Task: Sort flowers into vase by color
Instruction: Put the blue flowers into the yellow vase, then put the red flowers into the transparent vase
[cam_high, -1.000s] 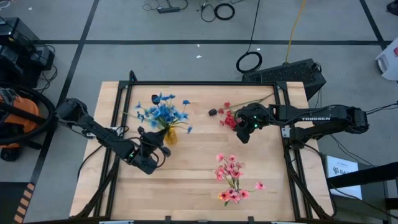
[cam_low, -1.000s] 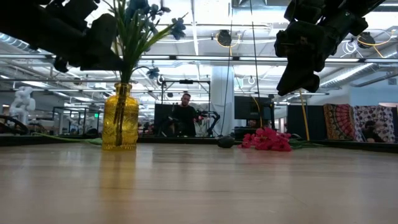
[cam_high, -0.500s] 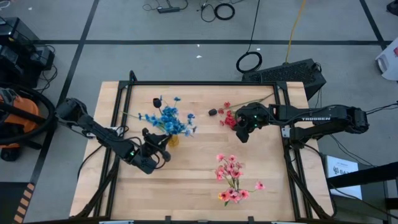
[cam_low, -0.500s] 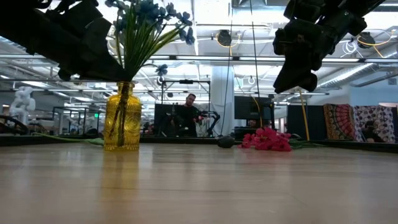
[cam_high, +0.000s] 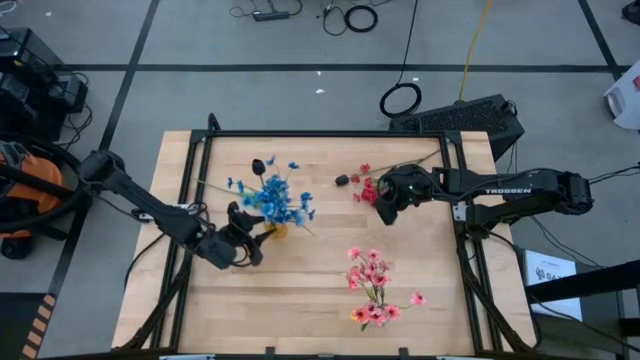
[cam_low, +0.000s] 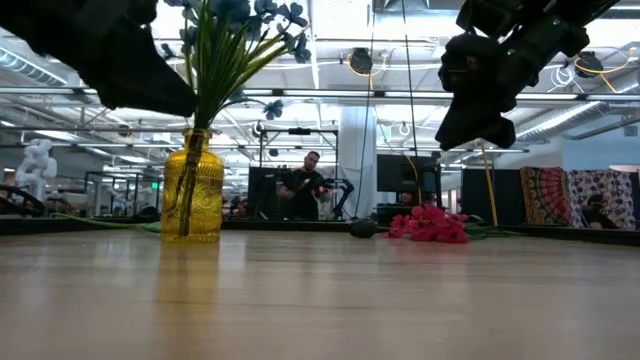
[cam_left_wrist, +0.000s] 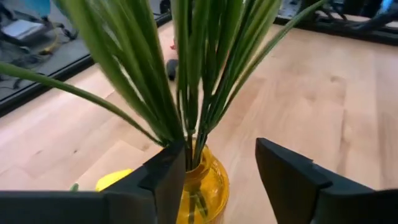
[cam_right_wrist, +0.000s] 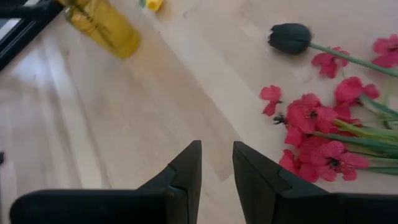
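The blue flowers stand in the yellow glass vase at the table's left middle, their green stems fanning out of its neck. My left gripper is open at the vase's neck, one finger on either side of the stems; whether a finger brushes them I cannot tell. Red flowers and a dark bud lie flat on the table at the far right. My right gripper hovers above the table beside them, slightly open, with nothing between its fingers. Pink flowers lie near the front.
A yellow bud lies on the table beside the vase. Black frame rails run along the table's far and side edges. Bare wood lies between the vase and the red flowers. A person sits in the room beyond the table.
My left gripper has opened and let go of the blue flowers' stems, drawing back a little toward the table's left edge. The bunch, already in the vase before, has fanned out, its blossoms shifting toward the near right.
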